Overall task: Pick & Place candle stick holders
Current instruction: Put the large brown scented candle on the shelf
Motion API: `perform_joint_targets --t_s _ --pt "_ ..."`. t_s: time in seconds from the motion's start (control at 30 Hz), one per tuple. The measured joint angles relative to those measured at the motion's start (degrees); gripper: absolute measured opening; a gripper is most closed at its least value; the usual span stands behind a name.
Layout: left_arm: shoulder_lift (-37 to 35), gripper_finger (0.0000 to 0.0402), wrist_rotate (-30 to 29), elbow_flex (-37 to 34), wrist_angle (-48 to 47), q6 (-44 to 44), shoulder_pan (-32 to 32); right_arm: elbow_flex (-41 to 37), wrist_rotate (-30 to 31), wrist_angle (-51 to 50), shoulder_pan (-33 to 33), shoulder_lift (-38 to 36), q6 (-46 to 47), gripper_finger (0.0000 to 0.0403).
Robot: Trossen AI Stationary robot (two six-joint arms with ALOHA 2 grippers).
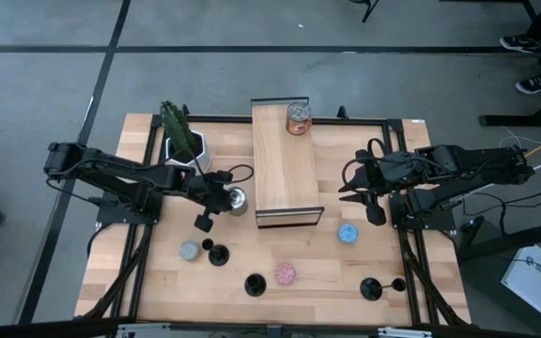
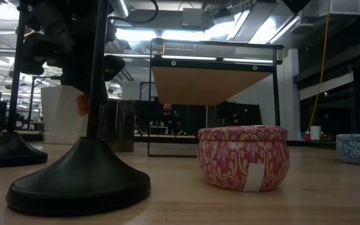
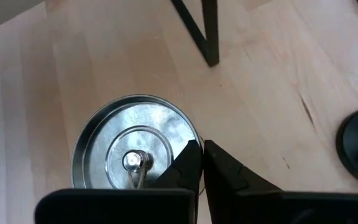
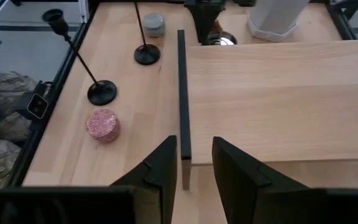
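Note:
Three black candle stick holders stand upright on their round bases: one [image 1: 218, 253] beside a grey tin [image 1: 189, 251], one [image 1: 255, 284] by the near edge, one [image 1: 371, 288] at the near right. My left gripper [image 3: 202, 149] is shut, with nothing between its fingers. It points down at the rim of a closed shiny metal tin [image 3: 135, 162], also seen from above [image 1: 238, 200]. My right gripper [image 4: 190, 158] hangs open and holds nothing, to the right of the raised wooden shelf [image 4: 278, 93], at the table's right [image 1: 350, 190]. My left gripper's shut fingertips [image 3: 191, 155] stand over the metal tin's rim [image 3: 185, 134], coming from above at a slant. I cannot tell whether they touch it.
The wooden shelf [image 1: 285, 164] stands mid-table with an orange tin [image 1: 297, 117] on its far end. A white pot with a plant [image 1: 184, 145] is at the far left. A pink tin [image 1: 285, 273] and a blue tin [image 1: 347, 233] sit on the table.

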Motion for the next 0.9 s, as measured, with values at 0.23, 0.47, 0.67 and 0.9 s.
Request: perform_joint_targets --t_s 0.23,0.47,0.67,0.9 --pt "0.02 0.0003 0.09 0.00 -0.71 -1.04 2.58 0.00 0.07 0.02 0.00 0.00 -0.02 0.0103" --pt "0.04 0.0002 -0.18 -0.04 -0.76 -4.37 6.56 0.00 0.18 0.04 0.00 0.00 -0.02 0.0103" --pt "0.04 0.0002 -0.28 -0.09 -0.74 -6.33 9.35 0.00 0.23 0.17 0.00 0.00 -1.83 0.0103" --pt "0.09 0.0002 -2.39 -0.15 0.10 -7.05 10.56 -0.01 0.99 0.48 0.00 0.00 -8.56 0.0103"
